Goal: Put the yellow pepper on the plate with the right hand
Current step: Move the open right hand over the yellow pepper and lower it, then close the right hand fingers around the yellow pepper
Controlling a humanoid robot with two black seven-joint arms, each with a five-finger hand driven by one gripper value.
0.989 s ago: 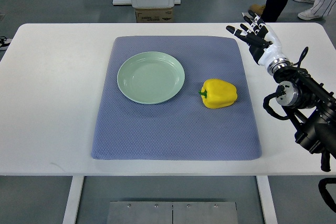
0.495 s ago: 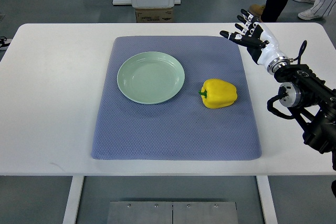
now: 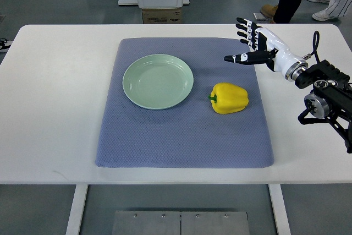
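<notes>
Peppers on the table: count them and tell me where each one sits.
1. The yellow pepper lies on the blue mat, to the right of the empty green plate and apart from it. Nothing on the table could hide another.

Yellow pepper point(image 3: 230, 98) beside empty green plate point(image 3: 158, 81)

The right hand point(image 3: 254, 42) is swinging in from the table's point(image 3: 55, 92) far right corner toward the mat point(image 3: 165, 136), now reaching over its far right edge, closer to the yellow pepper point(image 3: 229, 98) than a second ago. The wrist is rotating, thumb now pointing left, fingers spread. The forearm is dropping lower and flatter at the right edge.
</notes>
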